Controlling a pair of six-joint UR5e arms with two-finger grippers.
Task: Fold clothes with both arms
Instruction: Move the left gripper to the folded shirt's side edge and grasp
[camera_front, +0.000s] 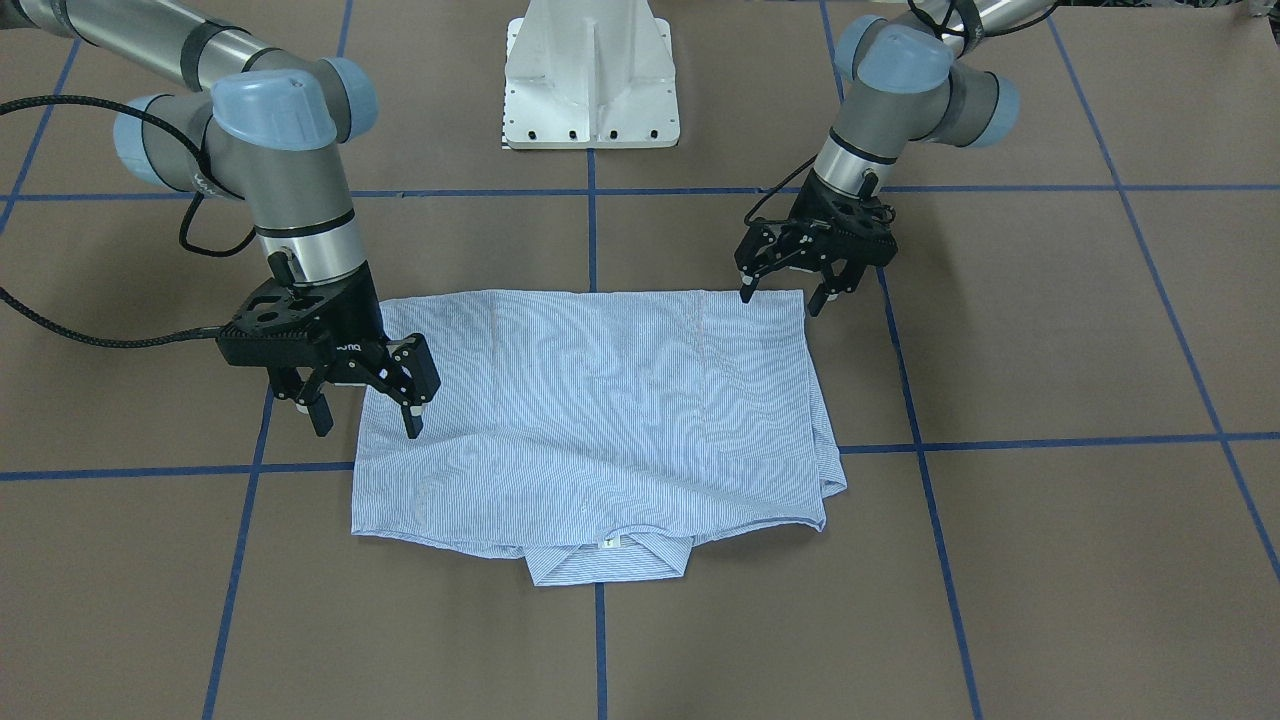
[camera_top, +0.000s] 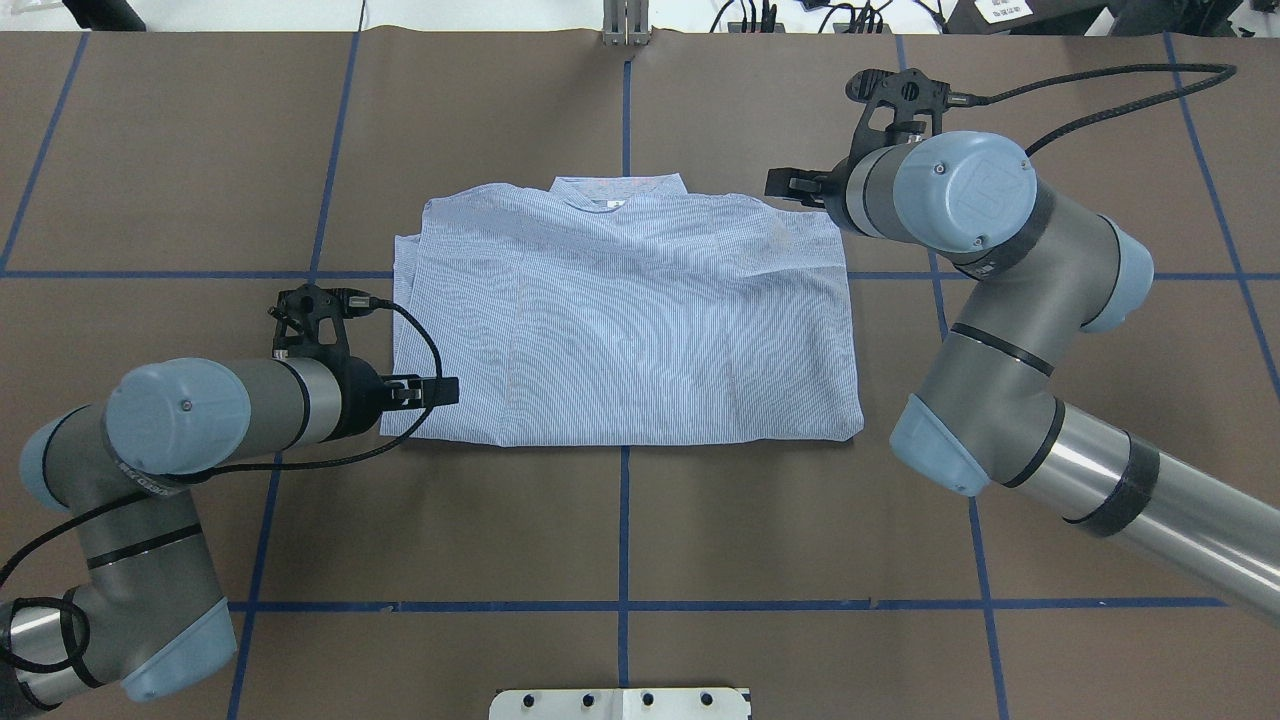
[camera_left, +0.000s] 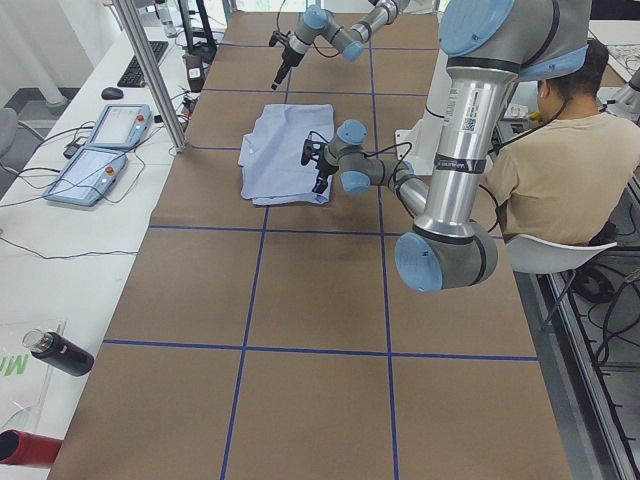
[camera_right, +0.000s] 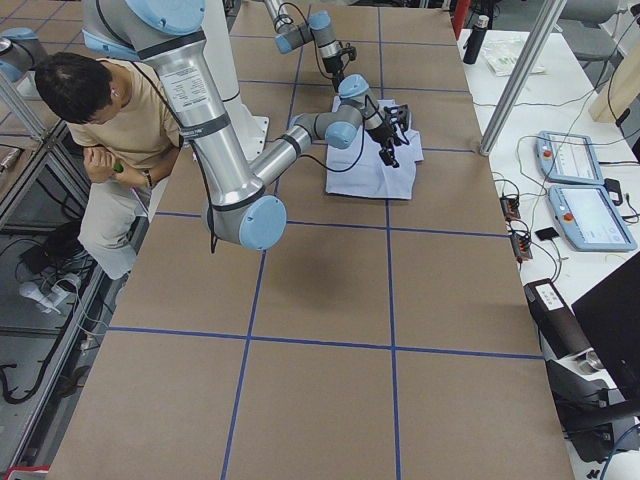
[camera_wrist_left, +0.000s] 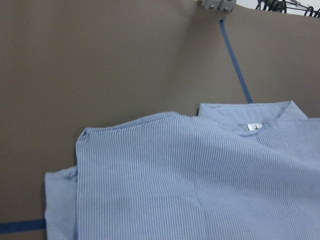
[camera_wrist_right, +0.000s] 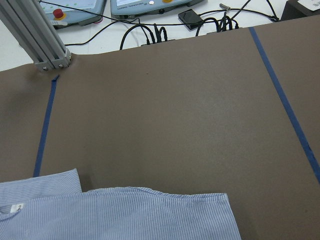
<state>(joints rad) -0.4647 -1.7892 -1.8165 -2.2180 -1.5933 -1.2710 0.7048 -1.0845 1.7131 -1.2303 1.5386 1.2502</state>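
Note:
The clothes are one light blue pinstriped shirt (camera_front: 600, 400), folded into a rough rectangle in the middle of the table, with its collar (camera_front: 610, 560) on the side away from the robot. My left gripper (camera_front: 780, 300) is open at the shirt's corner near the robot. One fingertip is at the cloth's edge and the other just off it. My right gripper (camera_front: 367, 427) is open and straddles the opposite side edge, one finger over the cloth and one over bare table. Neither holds anything. The left wrist view shows the shirt (camera_wrist_left: 190, 175) and its collar. The right wrist view shows only its far edge (camera_wrist_right: 115, 215).
The brown table bears a grid of blue tape (camera_front: 592, 230). The white pedestal base (camera_front: 590, 80) stands behind the shirt. An aluminium post (camera_wrist_right: 35, 40) and control pendants (camera_right: 590, 215) are at the table's far side. A seated person (camera_right: 110, 130) is beside the robot.

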